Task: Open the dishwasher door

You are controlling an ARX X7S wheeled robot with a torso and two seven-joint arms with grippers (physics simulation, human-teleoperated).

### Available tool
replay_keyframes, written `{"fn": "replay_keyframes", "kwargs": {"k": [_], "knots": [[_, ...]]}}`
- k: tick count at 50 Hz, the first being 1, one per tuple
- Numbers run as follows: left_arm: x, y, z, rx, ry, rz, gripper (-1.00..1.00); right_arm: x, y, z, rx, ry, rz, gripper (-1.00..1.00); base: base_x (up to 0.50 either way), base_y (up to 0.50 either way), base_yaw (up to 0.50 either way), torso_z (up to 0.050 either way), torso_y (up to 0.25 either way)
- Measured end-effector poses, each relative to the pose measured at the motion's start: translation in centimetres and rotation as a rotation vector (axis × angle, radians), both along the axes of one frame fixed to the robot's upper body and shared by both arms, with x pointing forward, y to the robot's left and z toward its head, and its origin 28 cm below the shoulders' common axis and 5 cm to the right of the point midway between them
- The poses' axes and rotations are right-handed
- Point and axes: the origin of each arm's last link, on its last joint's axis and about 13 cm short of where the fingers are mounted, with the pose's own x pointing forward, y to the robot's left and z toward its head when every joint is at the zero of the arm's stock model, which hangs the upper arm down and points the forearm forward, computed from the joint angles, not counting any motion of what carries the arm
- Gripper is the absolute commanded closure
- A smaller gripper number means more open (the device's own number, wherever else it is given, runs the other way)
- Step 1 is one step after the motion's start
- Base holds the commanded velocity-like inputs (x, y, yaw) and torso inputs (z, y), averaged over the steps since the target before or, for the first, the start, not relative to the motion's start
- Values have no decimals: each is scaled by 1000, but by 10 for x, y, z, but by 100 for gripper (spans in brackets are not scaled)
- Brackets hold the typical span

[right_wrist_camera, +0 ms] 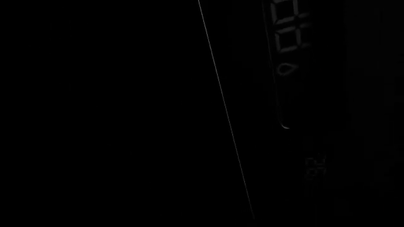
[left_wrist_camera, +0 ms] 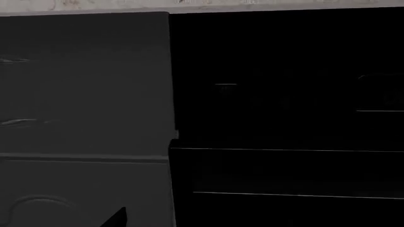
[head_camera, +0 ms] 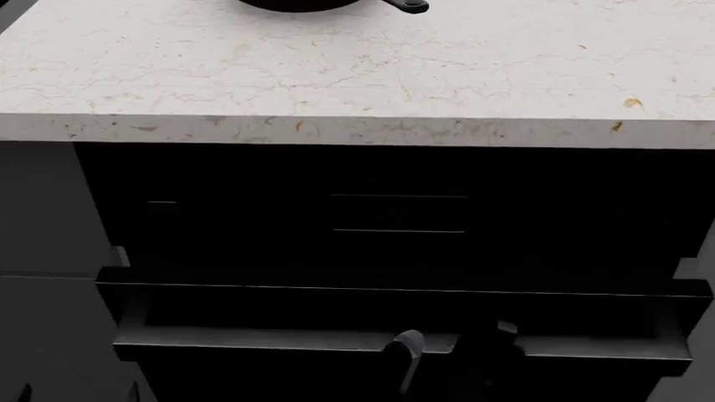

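Note:
The dishwasher door is black and stands tilted out a little from the black front under the counter; its grey handle bar and dark inner face show in the head view. It also shows in the left wrist view, with a thin pale line along its top. My right gripper is at the middle of the door's handle bar; one pale finger hangs over that bar. Its jaws are too dark to read. Only one dark fingertip of my left gripper shows, in front of the grey cabinet panel.
A pale speckled stone counter overhangs the dishwasher, with a black pan at its far edge. The control strip with thin lines sits above the door. The right wrist view is almost black, with faint display digits.

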Motion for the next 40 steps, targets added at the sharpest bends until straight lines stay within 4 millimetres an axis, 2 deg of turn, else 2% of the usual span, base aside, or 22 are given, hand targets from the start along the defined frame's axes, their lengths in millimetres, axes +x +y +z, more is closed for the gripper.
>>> {"fn": "replay_keyframes", "kwargs": {"k": [17, 40], "knots": [[-10, 4, 16, 7, -41, 19, -100, -23, -2, -4, 28, 17, -4, 100, -1, 0, 0, 2, 3], [-34, 17, 59, 32, -168, 82, -100, -45, -3, -14, 40, 9, -5, 100, -2, 0, -1, 1, 3]]}}
